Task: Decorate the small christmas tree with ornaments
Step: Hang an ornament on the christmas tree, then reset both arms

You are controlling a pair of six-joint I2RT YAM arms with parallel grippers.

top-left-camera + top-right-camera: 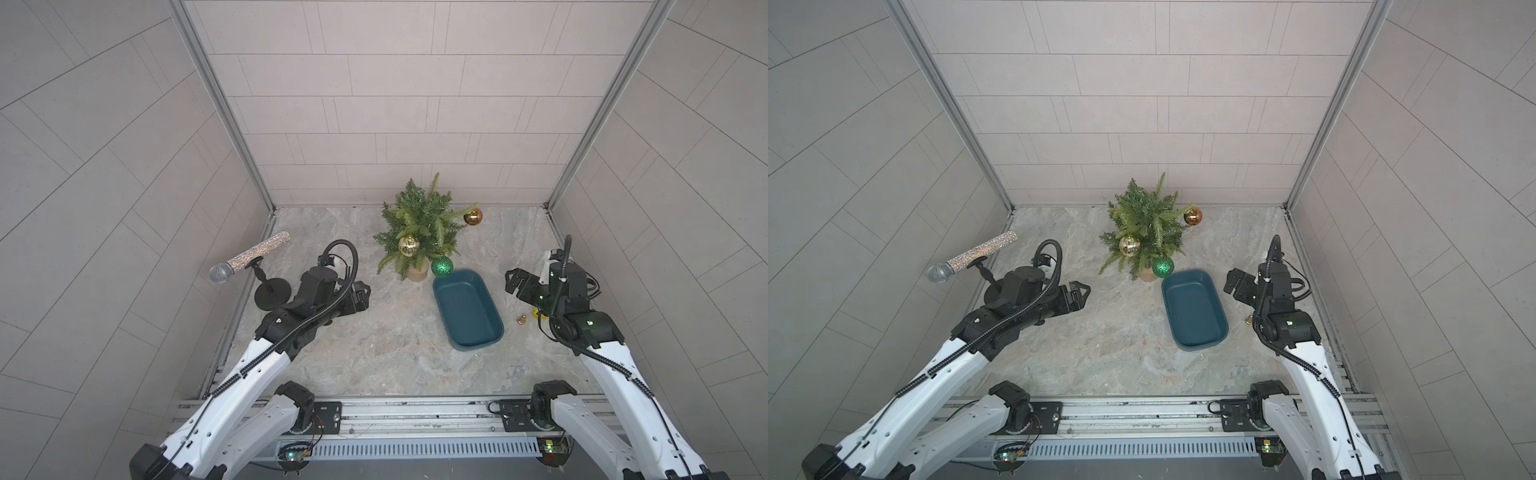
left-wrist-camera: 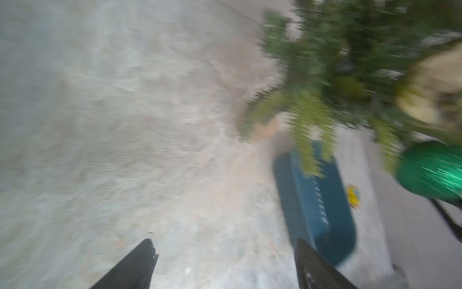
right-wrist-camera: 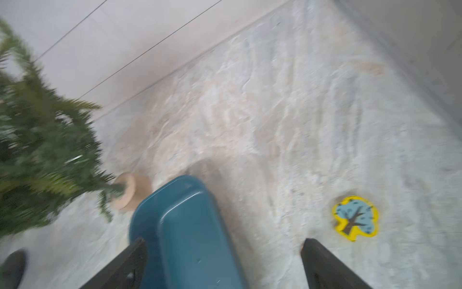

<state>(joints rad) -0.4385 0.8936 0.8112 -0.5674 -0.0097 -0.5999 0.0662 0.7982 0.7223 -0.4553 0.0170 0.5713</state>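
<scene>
The small christmas tree (image 1: 419, 226) (image 1: 1148, 224) stands on its tan base at the back middle of the table. Three ornaments hang on it: a pale gold one (image 1: 408, 245) at the front left, a glittery green one (image 1: 441, 266) low by the base, and a copper one (image 1: 473, 216) on a right branch tip. My left gripper (image 1: 365, 294) (image 2: 225, 242) is open to the left of the tree, holding nothing. My right gripper (image 1: 512, 281) (image 3: 225, 240) is open to the right of the tray, also holding nothing. The left wrist view is blurred and shows the tree (image 2: 325, 62) and the green ornament (image 2: 432, 170).
A teal tray (image 1: 467, 311) (image 3: 187, 225) lies in front of the tree, between the arms. A glittery microphone (image 1: 249, 257) on a black stand is at the left wall. A small brass bell (image 1: 521, 319) and a flat yellow piece (image 3: 355, 219) lie by the right arm.
</scene>
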